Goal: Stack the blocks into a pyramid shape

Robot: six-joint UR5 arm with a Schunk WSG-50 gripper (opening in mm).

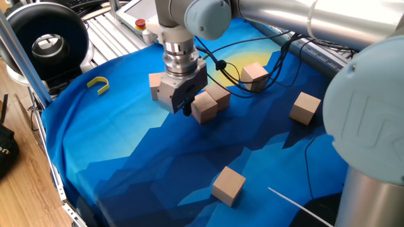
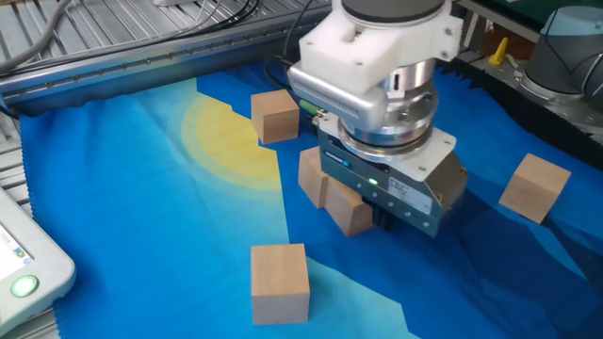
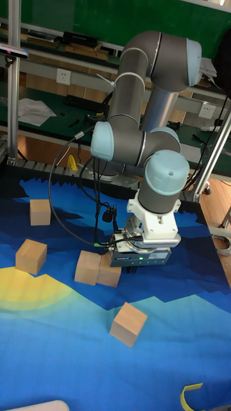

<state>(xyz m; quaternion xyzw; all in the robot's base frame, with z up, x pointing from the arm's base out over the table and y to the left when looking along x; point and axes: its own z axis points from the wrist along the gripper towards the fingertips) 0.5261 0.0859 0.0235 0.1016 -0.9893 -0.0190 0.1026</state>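
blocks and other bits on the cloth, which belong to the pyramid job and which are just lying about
Job: blocks; gripper low beside the touching pair.
Lying about: yellow hook.

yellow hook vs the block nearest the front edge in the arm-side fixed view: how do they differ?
The yellow hook is small, curved and bright yellow; the front block is a plain tan wooden cube, much bulkier. The hook lies at the cloth's far-left edge, the block at its near edge. Both rest on the blue cloth, clear of the gripper.
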